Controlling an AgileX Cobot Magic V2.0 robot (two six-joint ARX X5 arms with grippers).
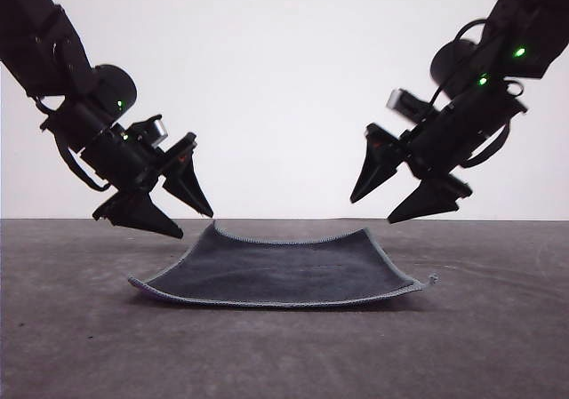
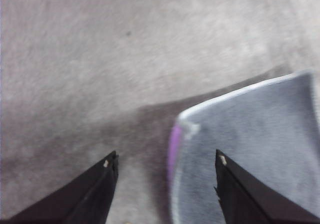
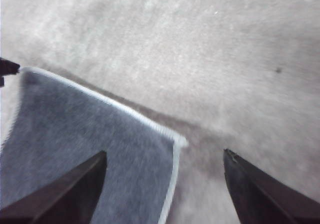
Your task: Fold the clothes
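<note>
- Step: pre-grasp, by my read. Nothing is folded yet; the cloth [image 1: 280,270] lies as a single layer, grey face up.
- Cloth location: lower centre of the front frame, on the grey table [image 1: 80,346], between the two arms.
- Left gripper [image 1: 197,224]: left of centre in the front frame, jaws spread, nothing held. Its tips hang just beside the cloth's far-left corner; I cannot tell if the nearer tip touches the hem.
- Right gripper [image 1: 372,210]: right of centre, jaws spread, empty, just above the far-right corner and apart from it.
- Left wrist view: the corner [image 2: 187,126] sits between the fingers [image 2: 102,184], closer to the right-hand finger, with a purple sliver of the underside showing at the curled edge.
- Right wrist view: the other corner [image 3: 177,140] sits between the fingers [image 3: 75,189], off centre toward the right-hand one.
- Orientation: roughly square, so no real long axis. Edges run about parallel to the table's front edge. The far edge curls up at both corners and sags in the middle; the near edge lies flatter, with its right corner slightly lifted.
- Next move likely needs: both grippers down over the raised far corners, each pinch taking hem only, then a level, synchronised pull toward the near edge.
</note>
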